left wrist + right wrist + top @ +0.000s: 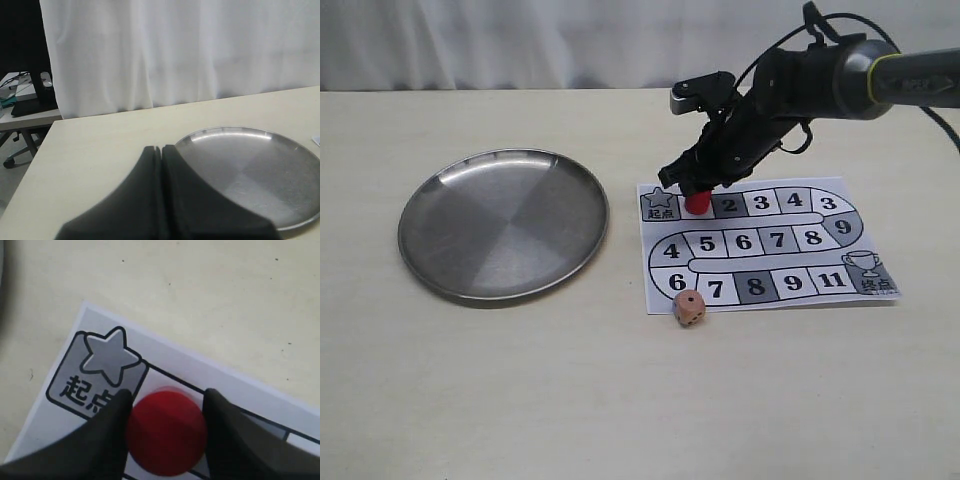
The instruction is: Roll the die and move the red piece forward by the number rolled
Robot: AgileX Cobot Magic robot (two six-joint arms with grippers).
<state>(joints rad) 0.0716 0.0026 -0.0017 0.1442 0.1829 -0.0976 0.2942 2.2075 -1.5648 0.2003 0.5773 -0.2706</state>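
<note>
Red piece (697,202) (166,432): upright at the square between the star start square and square 2, top row of the board (760,258), left end. Whether its base sits on the paper or just clear of it cannot be told from these views.

Right gripper (697,190) (167,435): reaching down from the upper right, clamped on the red piece. In the right wrist view one dark finger (107,440) presses each side of the cylinder, with no gap showing on either side.

Die (690,309): on the table (620,400) at the board's near edge, just below squares 6 and 7, right way up with dark pips showing. Well apart from the red piece and from both grippers.

Board: printed paper sheet, flat on the table, numbered track winding from the star to a trophy square at lower right.

Plate (503,225) (250,170): round, metal, nothing in it, on the table left of the board, near it but not touching.

Left gripper (161,152): seen only in the left wrist view, fingers pressed together, nothing between them, held above the table on the near side of the plate. White curtain (175,50) behind the table's far edge.
</note>
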